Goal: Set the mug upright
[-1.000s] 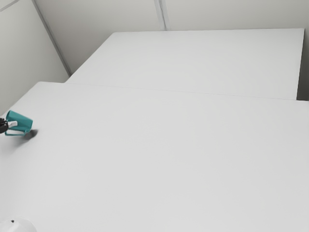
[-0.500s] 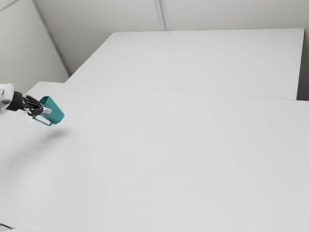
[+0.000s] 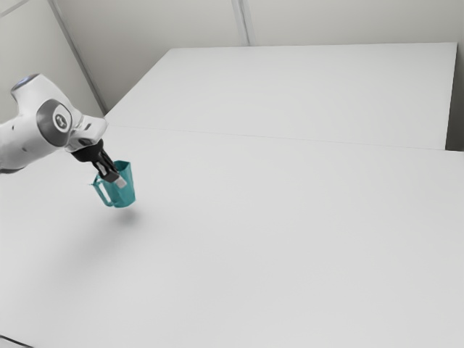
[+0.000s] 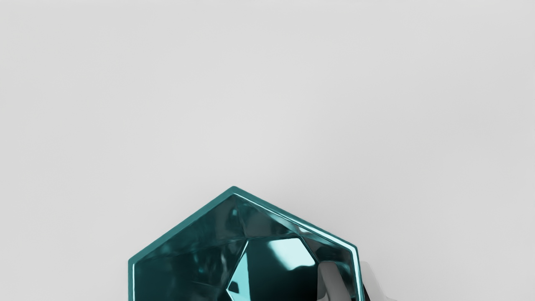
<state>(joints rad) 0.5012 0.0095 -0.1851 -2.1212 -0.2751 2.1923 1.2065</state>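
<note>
In the exterior view, my arm [image 3: 40, 129] comes in from the exterior view's left, white with black at the wrist, and slopes down to my claw [image 3: 116, 180]. The teal mug [image 3: 125, 190] is at the fingertips, its body hanging down from them. Its open end is up and its base down, so it is nearly upright, with a slight lean. The handle [image 3: 104, 194] is on the side toward the exterior view's left, just below my black fingers. Beneath my claw and the mug, a soft shadow [image 3: 125, 216] lies on the white table [image 3: 290, 239], apart from the base; I hold the mug just above the surface. An edge of the table lies well away from my claw, near the corner at the exterior view's left. Beyond the table, farther from my claw, are another flat white surface [image 3: 304, 90] and pale grey walls [image 3: 348, 22].

In the wrist view, I look down into the mug's open mouth, with its angular teal rim and shiny, faceted inside. My claw [image 4: 356, 282] is clamped on the mug's wall: one grey finger [image 4: 333, 282] reaches inside the mouth, the other is against the outside. Past the rim, the plain table spreads out beneath.
</note>
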